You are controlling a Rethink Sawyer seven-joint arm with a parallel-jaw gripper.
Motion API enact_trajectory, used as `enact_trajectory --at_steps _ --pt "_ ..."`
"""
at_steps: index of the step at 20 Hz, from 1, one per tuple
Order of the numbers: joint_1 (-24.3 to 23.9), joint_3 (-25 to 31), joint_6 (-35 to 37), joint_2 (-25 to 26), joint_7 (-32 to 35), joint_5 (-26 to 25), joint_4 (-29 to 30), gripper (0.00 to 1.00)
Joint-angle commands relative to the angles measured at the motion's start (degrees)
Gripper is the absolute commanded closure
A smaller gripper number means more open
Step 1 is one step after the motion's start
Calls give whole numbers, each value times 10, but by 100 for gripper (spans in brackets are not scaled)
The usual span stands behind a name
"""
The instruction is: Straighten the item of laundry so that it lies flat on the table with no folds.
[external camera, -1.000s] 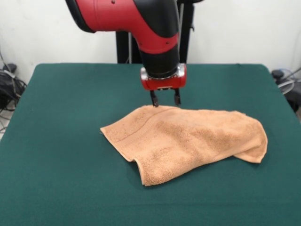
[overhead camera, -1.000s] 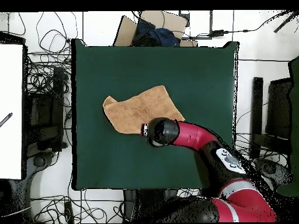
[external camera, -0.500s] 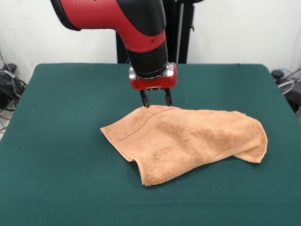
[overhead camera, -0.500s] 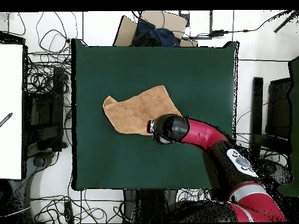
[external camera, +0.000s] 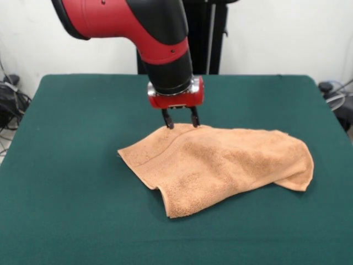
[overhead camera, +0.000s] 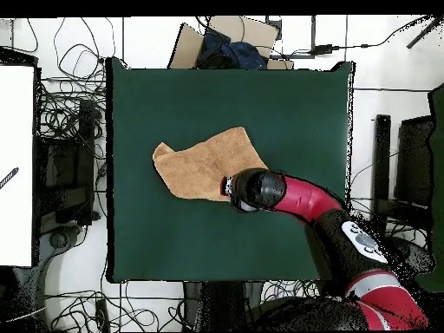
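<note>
Folded towel lies long axis left-right; fingers spread apart, gripping nothing.

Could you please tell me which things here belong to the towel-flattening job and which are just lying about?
Part of the job:
towel, folded over on itself
table
gripper, open at the towel's far edge

Just lying about:
cables on the floor
cardboard box beyond the table
</note>
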Motion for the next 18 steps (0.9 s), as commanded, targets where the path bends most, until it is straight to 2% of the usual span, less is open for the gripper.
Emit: enact_trajectory --at_steps 1,8,14,18 --pt "-4 51 3 21 -17 -23 -22 0" --pt "-34 74 -21 49 -37 -30 -16 0" --pt "-61 64 -10 13 -38 -50 23 0" --pt "-80 56 -4 9 -55 -75 14 0"
